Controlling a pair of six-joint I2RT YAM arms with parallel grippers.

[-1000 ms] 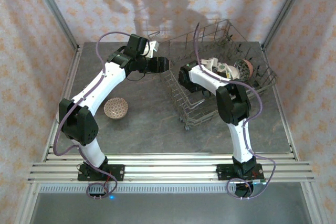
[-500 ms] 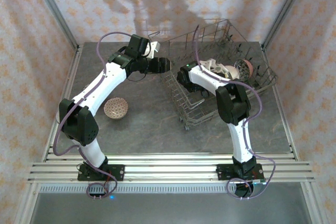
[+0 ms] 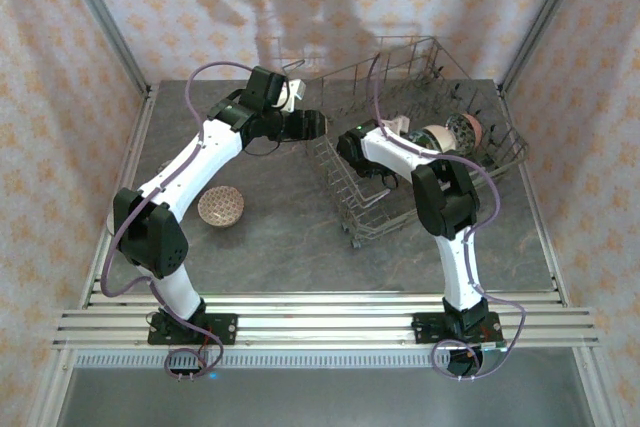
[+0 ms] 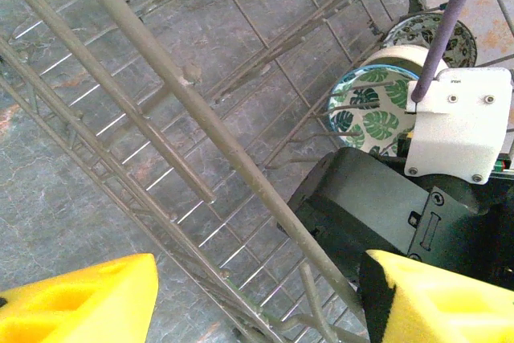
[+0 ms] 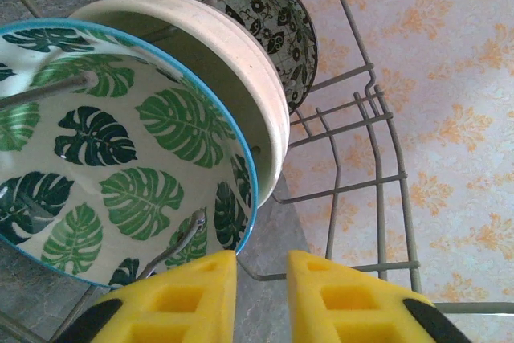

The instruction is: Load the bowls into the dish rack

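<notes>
Bowl by bowl from the near side: a speckled bowl (image 3: 221, 206) sits upright and alone on the grey table (image 3: 280, 247), well apart from the dish rack (image 3: 372, 209) and close to the left arm's elbow. Farther back, the left gripper (image 3: 312, 124) hangs just outside the rack's left wall. In its wrist view the left gripper (image 4: 257, 303) is spread wide, one yellow finger at each lower corner, and it holds nothing; only the rack's wires (image 4: 201, 114) cross the space ahead of it. Past those wires the right arm's black wrist reaches into the basket. The right gripper (image 3: 404, 131) is inside the rack, right up against the standing bowls. From its own camera the right gripper (image 5: 262, 295) has its yellow fingers (image 5: 169, 299) drawn close with a narrow slot between them, through which grey table and a rack wire show, so it appears to be gripping nothing. Just above its left finger stands the leaf-patterned bowl (image 5: 120, 150), on edge among the tines, also seen from the left wrist (image 4: 365, 114) and from overhead (image 3: 432, 137). A cream bowl (image 5: 233, 62) stands on edge directly behind it, seemingly touching. Behind that is a dark-patterned bowl (image 5: 265, 6), near the rack's far mesh side, with the papered wall (image 5: 450, 118) beyond.
</notes>
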